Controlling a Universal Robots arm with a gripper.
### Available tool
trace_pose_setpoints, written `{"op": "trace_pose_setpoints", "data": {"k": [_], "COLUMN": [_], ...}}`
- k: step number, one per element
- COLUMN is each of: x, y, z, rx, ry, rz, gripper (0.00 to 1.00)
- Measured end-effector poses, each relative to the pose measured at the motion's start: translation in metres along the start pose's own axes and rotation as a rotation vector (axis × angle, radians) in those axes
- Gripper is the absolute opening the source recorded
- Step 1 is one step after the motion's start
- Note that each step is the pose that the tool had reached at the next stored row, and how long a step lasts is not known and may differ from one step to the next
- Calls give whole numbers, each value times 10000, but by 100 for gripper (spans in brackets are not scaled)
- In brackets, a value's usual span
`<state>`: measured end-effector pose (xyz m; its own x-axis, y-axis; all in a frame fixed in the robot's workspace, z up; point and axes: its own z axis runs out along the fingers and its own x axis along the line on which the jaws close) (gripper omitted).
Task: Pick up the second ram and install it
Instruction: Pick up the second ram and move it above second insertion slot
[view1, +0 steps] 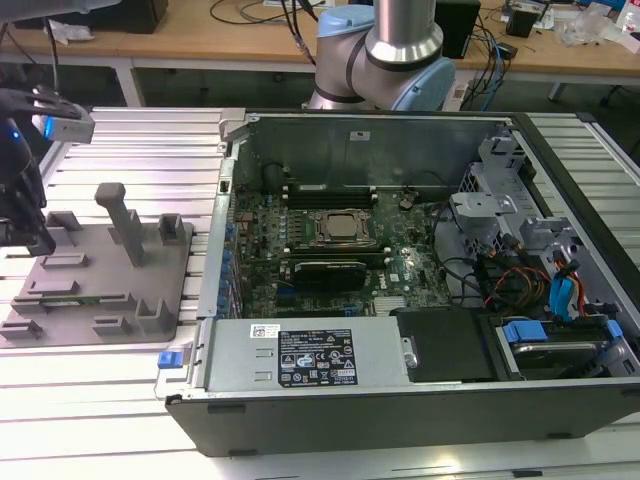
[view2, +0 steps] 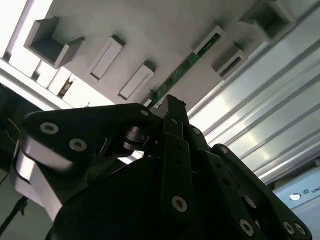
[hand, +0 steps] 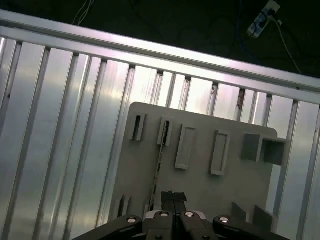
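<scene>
The second ram (view2: 184, 69) is a thin green stick standing on its edge in a slot of the grey holder plate (view1: 100, 270). In the exterior view the ram (view1: 82, 298) lies along the near part of that plate. My black gripper (view1: 36, 240) hangs at the exterior view's far left, over the plate's far left corner and above the stick. In both wrist views the gripper (view2: 170, 106) (hand: 173, 196) has its two fingers pressed together, with nothing between them. The ram (hand: 159, 160) runs as a thin line from just ahead of the fingertips.
An open computer case (view1: 400, 400) fills the middle and right, with the motherboard (view1: 330, 250) and its memory slots inside. The arm's base (view1: 390, 50) stands behind the case. A grey post (view1: 122, 215) rises from the holder plate. The ribbed aluminium table (view1: 140, 150) lies around it.
</scene>
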<state>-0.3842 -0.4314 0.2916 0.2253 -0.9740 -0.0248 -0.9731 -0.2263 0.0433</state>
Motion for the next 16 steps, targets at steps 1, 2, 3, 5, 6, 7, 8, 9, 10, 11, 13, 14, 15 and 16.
{"op": "trace_pose_setpoints", "data": {"k": [1,2,3,5,6,7,8,9,10,11,13,14,15,16], "x": [0,0,0,2,3,4,6,8,8,6,2,-1,-3,-1], "y": [0,0,-1,-4,-6,-7,-9,-8,-5,1,19,43,71,82], "z": [2,5,21,112,149,187,259,305,325,339,359,369,388,423], "rx": [-9,-7,0,10,16,19,27,29,29,29,32,33,39,56], "ry": [15,15,8,-14,-23,-30,-43,-47,-48,-49,-51,-52,-51,-50], "rz": [-288,-292,-161,452,643,805,1082,1194,1234,1260,1294,1304,1319,1340], "gripper": [8,8,8,8,8,8,8,8,8,8,8,8,8,8]}}
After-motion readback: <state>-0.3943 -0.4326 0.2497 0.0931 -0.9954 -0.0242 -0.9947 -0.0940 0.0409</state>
